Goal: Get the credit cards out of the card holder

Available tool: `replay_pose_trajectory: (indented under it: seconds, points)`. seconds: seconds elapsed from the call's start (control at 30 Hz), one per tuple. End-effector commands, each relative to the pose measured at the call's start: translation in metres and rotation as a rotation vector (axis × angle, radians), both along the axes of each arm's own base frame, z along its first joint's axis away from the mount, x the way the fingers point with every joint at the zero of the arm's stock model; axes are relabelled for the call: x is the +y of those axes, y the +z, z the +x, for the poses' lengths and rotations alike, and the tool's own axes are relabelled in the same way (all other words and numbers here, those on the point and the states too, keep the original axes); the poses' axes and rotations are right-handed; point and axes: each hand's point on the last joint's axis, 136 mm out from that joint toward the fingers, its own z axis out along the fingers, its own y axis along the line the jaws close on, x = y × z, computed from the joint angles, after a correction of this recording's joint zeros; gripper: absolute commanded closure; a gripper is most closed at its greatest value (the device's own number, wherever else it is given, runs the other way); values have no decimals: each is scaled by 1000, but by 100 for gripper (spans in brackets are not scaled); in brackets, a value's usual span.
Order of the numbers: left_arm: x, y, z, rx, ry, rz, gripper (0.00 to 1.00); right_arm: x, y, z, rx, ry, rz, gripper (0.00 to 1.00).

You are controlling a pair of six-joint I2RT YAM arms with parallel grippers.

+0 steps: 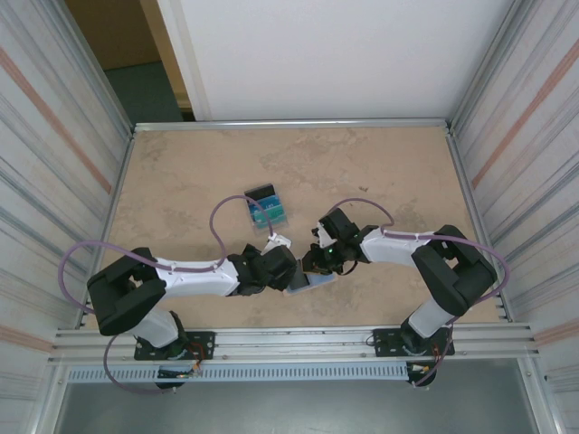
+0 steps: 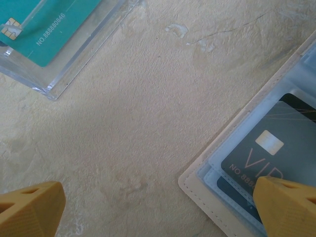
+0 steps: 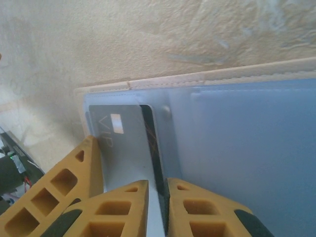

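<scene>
Overhead, the left gripper [image 1: 288,269] and right gripper [image 1: 313,266] are sitting together over the wallet [image 1: 309,283], low centre. In the left wrist view, the left gripper [image 2: 158,210] is gaping wide, the wallet [image 2: 207,185] lying lower right. In the right wrist view, the right gripper [image 3: 159,210] is pinching a black card [image 3: 154,158] in the wallet.

Both arms reach inward; left gripper [image 2: 158,210] spread wide, right gripper [image 3: 160,207] pinched.

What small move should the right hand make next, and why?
Probably draw the right hand back to slide the black card out of the card holder: its fingers appear shut on the card's edge, and the left hand, open, seems to rest one finger on the holder.
</scene>
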Motion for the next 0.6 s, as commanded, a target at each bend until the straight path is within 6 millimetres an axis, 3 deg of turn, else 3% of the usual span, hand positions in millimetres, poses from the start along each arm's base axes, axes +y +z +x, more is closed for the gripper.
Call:
replay_pose_trajectory:
  seconds: [0.0, 0.57]
  points:
    - [16, -16, -8, 33, -14, 107, 1, -10, -3, -4, 9, -11, -19, 85]
    - [14, -18, -7, 36, -18, 112, 1, 8, 0, -8, 45, 6, 116, 90]
